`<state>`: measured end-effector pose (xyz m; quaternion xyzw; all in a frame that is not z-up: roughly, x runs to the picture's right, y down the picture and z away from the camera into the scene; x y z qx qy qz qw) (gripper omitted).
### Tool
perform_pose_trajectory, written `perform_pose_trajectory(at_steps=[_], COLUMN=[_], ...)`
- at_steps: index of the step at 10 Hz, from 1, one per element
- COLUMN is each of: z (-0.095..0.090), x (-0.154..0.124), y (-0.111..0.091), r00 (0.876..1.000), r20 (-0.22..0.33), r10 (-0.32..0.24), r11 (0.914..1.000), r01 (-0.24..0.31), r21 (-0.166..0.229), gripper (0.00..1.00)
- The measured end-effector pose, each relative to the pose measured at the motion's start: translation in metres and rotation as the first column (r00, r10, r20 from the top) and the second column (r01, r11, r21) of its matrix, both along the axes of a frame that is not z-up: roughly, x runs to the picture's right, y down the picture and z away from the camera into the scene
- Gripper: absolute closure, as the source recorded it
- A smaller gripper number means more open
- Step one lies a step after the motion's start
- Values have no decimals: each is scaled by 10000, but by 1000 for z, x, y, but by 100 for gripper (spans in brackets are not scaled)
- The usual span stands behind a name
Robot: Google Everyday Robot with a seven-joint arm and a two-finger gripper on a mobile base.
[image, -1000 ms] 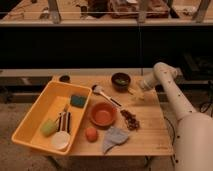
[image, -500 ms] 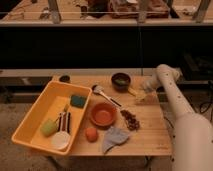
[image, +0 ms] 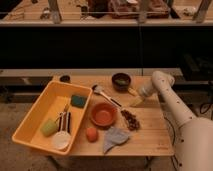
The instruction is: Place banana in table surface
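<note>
The banana [image: 136, 102] is a small pale-yellow piece at the tip of my gripper [image: 140, 97], right of centre in the camera view. The gripper is closing around it, very low over the light wooden table surface [image: 150, 132]. I cannot tell whether the banana touches the wood. My white arm [image: 172, 102] reaches in from the right edge of the table. The dark bowl [image: 121, 81] stands just behind and to the left of the gripper.
A big yellow tub [image: 37, 117] on the left holds a green sponge [image: 78, 101], a pale-green lump [image: 48, 127] and a white cup [image: 61, 141]. A spoon [image: 102, 92], orange bowl [image: 103, 114], brown cluster [image: 131, 120], orange fruit [image: 91, 134] and grey cloth [image: 116, 137] lie mid-table.
My gripper has come down and slightly forward to the banana, from beside the dark bowl to just above the wood. Nothing else has moved.
</note>
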<state>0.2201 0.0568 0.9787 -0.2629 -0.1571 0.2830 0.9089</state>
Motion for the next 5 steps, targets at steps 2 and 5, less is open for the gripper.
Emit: perform_pose_trajectory(at_steps=[2, 5], z=[-1, -9], x=[8, 16], y=[-2, -4], r00=[10000, 9999], r20=[-53, 28], r10=[74, 128], r11=[10000, 9997], r01=[-74, -127], r21=[-8, -201], gripper=[63, 93])
